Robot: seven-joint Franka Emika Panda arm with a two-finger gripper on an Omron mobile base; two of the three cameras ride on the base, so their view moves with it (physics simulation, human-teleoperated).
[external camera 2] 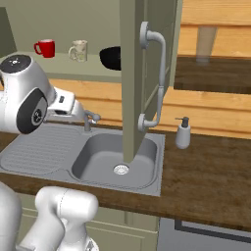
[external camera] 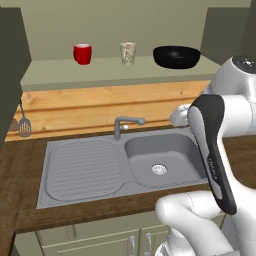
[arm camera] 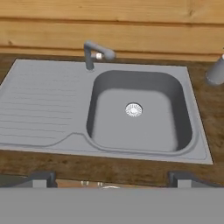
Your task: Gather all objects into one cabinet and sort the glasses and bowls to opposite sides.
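Pincer (arm camera: 109, 179) spread wide, empty, hovering above sink (arm camera: 52, 109) on worktop (arm camera: 131, 168). Red cup (external camera: 82, 53), beige mug (external camera: 128, 53) and black bowl (external camera: 176, 57) stand upright in a row on cabinet shelf (external camera: 55, 75), cups left, bowl right; row runs left-right. Judged: gathering step. Next move calls for raising the arm toward the shelf.

A kitchen: a steel sink (external camera: 75, 172) with drainboard and tap (external camera: 120, 125) is set into a dark wooden worktop (external camera 2: 211, 171), backed by pale wood panelling. A soap dispenser (external camera 2: 183, 133) stands beside it, a spatula (external camera: 24, 125) hangs on the wall, and cups (external camera: 82, 53) and a bowl (external camera: 176, 57) sit on a cabinet shelf (external camera: 100, 70).
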